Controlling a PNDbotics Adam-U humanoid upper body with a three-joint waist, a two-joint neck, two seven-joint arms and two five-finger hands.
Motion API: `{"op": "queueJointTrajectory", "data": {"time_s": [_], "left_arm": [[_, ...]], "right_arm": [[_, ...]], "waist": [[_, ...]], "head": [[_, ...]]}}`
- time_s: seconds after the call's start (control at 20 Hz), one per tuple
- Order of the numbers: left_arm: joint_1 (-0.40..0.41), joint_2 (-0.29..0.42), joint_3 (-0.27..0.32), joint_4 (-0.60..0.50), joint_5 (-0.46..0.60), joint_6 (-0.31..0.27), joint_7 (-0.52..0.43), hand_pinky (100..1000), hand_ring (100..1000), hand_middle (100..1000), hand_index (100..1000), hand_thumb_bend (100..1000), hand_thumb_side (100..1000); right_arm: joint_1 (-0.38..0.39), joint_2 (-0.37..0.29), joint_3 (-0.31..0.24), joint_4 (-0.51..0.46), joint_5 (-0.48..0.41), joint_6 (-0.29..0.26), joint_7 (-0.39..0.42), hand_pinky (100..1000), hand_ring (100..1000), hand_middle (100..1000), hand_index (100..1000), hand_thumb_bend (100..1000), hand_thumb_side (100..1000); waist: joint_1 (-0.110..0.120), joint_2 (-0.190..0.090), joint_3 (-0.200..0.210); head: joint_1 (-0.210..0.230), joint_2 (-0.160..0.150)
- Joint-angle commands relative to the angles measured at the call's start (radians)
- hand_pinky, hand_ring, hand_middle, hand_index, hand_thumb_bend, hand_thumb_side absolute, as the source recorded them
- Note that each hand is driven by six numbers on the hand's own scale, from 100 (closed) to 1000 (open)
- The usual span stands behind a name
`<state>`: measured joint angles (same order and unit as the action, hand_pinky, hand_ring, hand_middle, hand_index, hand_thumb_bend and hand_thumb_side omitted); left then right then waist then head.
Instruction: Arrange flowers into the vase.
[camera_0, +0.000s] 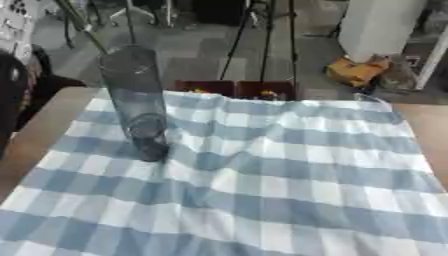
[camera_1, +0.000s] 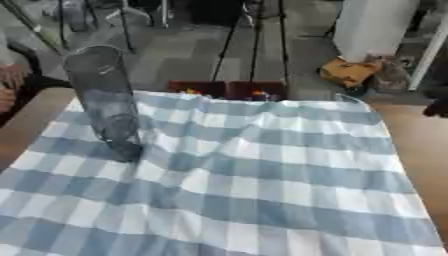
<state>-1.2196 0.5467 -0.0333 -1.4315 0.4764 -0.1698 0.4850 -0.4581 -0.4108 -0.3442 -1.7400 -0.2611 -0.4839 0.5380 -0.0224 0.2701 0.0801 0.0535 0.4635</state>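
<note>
A tall clear glass vase (camera_0: 136, 100) stands upright on the left side of a blue-and-white checked cloth (camera_0: 289, 175) draped over a wooden worktop (camera_1: 31, 125), with what appears to be a thin stem (camera_0: 83, 25) held in the air beside it toward the upper left. No loose flowers lie on the cloth, and neither of the robot's hands can be made out for certain in either eye view, so whether their fingers are apart or closed cannot be told; a dark shape (camera_1: 436, 107) at the right edge of the right eye view is too indistinct to name. A stem looks to be already in hand: the next move would likely call for bringing it over the vase and lowering it into the vase's narrow opening without tipping the tall glass. Two dark red boxes (camera_0: 234, 89) sit just beyond the cloth's far edge.
</note>
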Motion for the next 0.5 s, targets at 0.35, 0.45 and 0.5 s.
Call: {"op": "queueJointTrajectory", "data": {"time_s": [0.35,0.45,0.5], "left_arm": [[-0.044,0.012,0.02,0.014,-0.039,-0.079,0.026,100,100,100,106,100,684],[-0.047,0.009,0.021,0.023,-0.041,-0.087,0.027,100,100,100,106,100,687],[-0.048,0.007,0.022,0.03,-0.041,-0.09,0.029,100,100,100,105,100,688]], "right_arm": [[-0.03,-0.042,0.003,0.008,-0.025,-0.029,0.008,778,571,483,764,100,1000],[-0.034,-0.044,0.003,0.012,-0.027,-0.035,0.01,777,571,483,764,100,1000],[-0.035,-0.045,0.003,0.014,-0.028,-0.038,0.011,777,571,483,764,100,1000]], "waist": [[-0.009,0.004,-0.017],[-0.012,0.009,-0.02],[-0.013,0.012,-0.021]], "head": [[0.022,-0.038],[0.025,-0.041],[0.027,-0.042]]}}
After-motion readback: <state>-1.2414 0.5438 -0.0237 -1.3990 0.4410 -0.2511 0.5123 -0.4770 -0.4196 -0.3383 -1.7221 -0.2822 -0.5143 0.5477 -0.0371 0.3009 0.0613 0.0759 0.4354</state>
